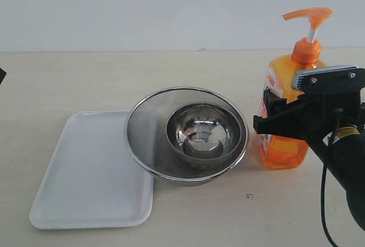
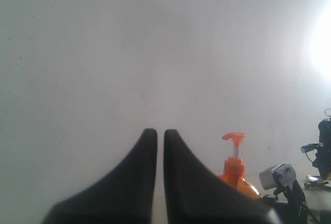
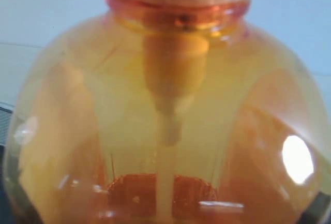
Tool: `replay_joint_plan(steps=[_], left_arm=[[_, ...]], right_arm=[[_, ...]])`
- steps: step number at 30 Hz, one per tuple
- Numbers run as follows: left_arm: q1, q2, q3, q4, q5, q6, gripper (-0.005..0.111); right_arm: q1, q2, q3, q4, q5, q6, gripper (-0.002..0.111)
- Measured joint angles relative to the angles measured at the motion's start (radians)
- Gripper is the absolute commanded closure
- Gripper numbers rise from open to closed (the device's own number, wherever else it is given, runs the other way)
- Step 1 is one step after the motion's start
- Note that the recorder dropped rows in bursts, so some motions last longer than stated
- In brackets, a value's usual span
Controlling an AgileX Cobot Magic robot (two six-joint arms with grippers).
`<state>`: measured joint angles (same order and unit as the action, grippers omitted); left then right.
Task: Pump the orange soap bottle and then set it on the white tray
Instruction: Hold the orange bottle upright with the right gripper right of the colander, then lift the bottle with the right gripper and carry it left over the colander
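1. Closest to me in the exterior view lies the white tray (image 1: pixel 74 201), a flat rectangle with rounded corners and a shallow raised rim. Its finish is smooth and matt, and it sits on the pale surface (image 1: pixel 228 218).
2. At the front right is the black right arm with its right gripper (image 1: pixel 278 105). The jaws stand to either side of the bottle's body, one dark finger crossing its front and a silver-capped part by its shoulder. I cannot tell whether the pads press it.
3. The right wrist view is filled by the orange soap bottle (image 3: pixel 165 105): glossy translucent plastic, a rounded shoulder, and a pale dip tube running down inside.
4. The round steel mesh bowl (image 1: pixel 140 121) has a fine woven wall, and its rim overlaps the tray's right edge. Nested inside is a smaller polished steel bowl (image 1: pixel 201 133), mirror-bright.
5. The orange soap bottle (image 1: pixel 285 144) stands upright on the surface just right of the mesh bowl, well apart from the tray. Its white stem shows beneath the orange pump head.
6. In the left wrist view, the jaws of the left gripper (image 2: pixel 160 133) are closed to a thin slit and hold nothing. These two curved matt-black fingers point at the plain white wall (image 1: pixel 142 7), with the bottle (image 2: pixel 234 169) small beyond them.
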<state>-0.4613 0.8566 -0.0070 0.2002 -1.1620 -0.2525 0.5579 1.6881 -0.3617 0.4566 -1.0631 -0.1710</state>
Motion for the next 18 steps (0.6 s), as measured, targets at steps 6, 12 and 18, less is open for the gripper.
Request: replay_joint_plan(steps=[6, 12, 18], left_arm=[[0.000, 0.000, 0.000, 0.000, 0.000, 0.000, 0.102], [0.000, 0.000, 0.000, -0.006, 0.000, 0.000, 0.102], [0.000, 0.000, 0.000, -0.017, 0.000, 0.000, 0.102]], right_arm=[[0.000, 0.000, 0.000, 0.000, -0.002, 0.000, 0.108], [0.000, -0.002, 0.000, 0.001, 0.000, 0.000, 0.108], [0.000, -0.057, 0.002, 0.013, 0.048, 0.001, 0.108]])
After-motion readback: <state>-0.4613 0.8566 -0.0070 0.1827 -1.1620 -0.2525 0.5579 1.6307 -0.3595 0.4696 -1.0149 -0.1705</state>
